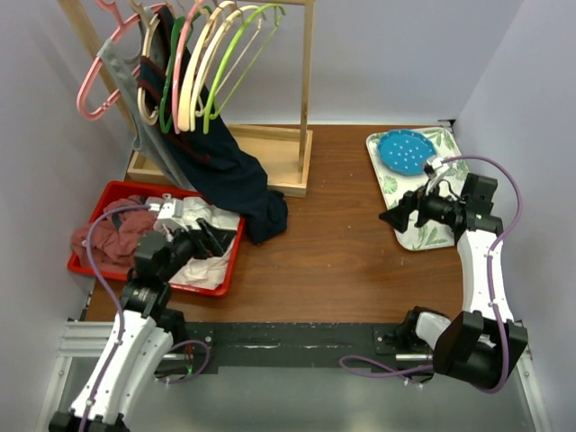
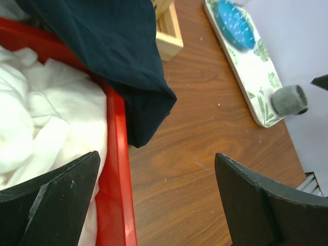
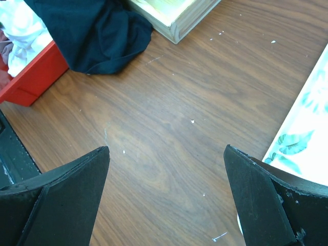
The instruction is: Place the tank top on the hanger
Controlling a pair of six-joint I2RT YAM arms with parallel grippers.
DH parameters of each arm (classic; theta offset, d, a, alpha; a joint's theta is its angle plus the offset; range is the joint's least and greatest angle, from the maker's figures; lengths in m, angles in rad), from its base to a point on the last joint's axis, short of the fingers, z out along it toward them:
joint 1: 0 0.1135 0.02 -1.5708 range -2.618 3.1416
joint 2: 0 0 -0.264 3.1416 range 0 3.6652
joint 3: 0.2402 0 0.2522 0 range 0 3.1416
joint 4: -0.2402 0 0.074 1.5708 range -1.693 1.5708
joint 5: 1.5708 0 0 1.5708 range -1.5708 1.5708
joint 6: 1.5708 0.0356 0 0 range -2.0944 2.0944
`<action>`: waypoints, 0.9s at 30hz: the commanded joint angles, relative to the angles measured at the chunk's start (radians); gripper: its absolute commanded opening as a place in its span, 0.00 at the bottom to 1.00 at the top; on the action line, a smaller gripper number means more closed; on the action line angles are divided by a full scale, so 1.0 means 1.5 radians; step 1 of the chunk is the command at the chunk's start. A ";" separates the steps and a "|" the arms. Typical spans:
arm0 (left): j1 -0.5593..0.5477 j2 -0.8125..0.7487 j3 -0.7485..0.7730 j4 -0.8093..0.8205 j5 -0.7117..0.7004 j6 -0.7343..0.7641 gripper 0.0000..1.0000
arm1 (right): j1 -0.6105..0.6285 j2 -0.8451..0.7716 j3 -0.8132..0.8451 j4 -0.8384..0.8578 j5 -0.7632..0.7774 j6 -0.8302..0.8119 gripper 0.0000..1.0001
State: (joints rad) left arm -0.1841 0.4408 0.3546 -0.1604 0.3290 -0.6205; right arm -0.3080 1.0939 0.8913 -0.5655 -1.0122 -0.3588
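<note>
The dark navy tank top (image 1: 225, 166) hangs from the rack, its upper part on a light tan hanger (image 1: 149, 112). Its lower end is heaped on the table beside the red bin. It also shows in the left wrist view (image 2: 118, 46) and the right wrist view (image 3: 97, 31). My left gripper (image 1: 211, 236) is open and empty over the bin's right rim (image 2: 157, 156), just short of the top's hem. My right gripper (image 1: 396, 219) is open and empty over bare table (image 3: 166, 148), by the tray and well right of the top.
A red bin (image 1: 229, 270) holds a white garment (image 1: 211, 220) and a maroon cloth (image 1: 103, 238). The wooden rack (image 1: 288, 171) carries pink, yellow and green hangers and a grey top (image 1: 121, 67). A leaf-patterned tray (image 1: 423, 236) holds a blue plate (image 1: 405, 151).
</note>
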 commanded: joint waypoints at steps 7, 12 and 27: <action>-0.281 0.277 0.002 0.339 -0.409 -0.094 0.98 | -0.001 0.019 0.007 -0.006 -0.007 -0.020 0.99; -0.296 0.447 0.056 0.398 -0.516 -0.113 0.81 | -0.001 0.019 0.011 -0.017 -0.017 -0.028 0.99; -0.142 0.554 0.111 0.537 -0.509 -0.097 0.00 | -0.001 0.029 0.037 -0.079 -0.050 -0.081 0.99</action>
State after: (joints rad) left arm -0.5297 1.2922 0.5049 0.4938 -0.4561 -0.7692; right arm -0.3080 1.1389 0.9024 -0.6491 -1.0477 -0.4385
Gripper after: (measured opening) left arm 0.036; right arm 0.985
